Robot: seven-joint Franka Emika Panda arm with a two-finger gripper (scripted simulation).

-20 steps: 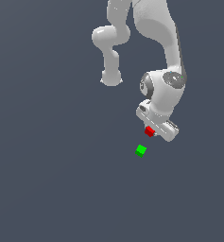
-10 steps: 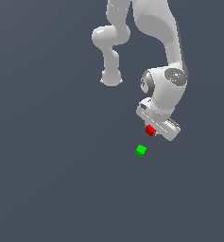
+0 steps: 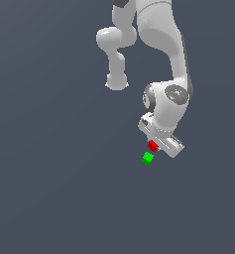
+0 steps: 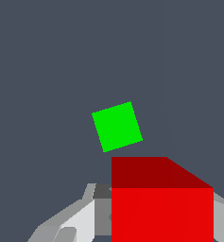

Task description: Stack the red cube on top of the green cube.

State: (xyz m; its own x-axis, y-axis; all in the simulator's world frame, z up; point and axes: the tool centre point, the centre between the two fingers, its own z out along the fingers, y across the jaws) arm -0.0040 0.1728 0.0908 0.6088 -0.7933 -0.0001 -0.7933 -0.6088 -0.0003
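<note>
1. Plain dark slate-grey fills everything around me; the surface [image 3: 49,188] is one flat, unmarked sheet of that colour, with no visible edge in either view.

2. Going from the exterior view's left to its right, the wide left part holds only that bare grey.

3. Next comes a white piece of arm near the top, then the green cube [image 3: 147,158], lying on the surface by itself. It touches nothing. In the wrist view the green cube [image 4: 117,126] shows as a flat square turned slightly askew to my camera.

4. Just right of it and a little higher in the exterior view is the red cube [image 3: 152,146], tucked under the white body of my wrist. The two cubes look close together there, and I cannot tell from that view how high the red one is above the surface.

5. My end effector [image 3: 157,148] is closed on the red cube. In the wrist view the red cube [image 4: 161,203] fills the near foreground, with a pale grey finger [image 4: 68,222] against one side and a sliver of the other finger at its opposite side.

6. Furthest right in the exterior view, my white arm [image 3: 171,54] runs up from the wrist and out of the top of the picture.
</note>
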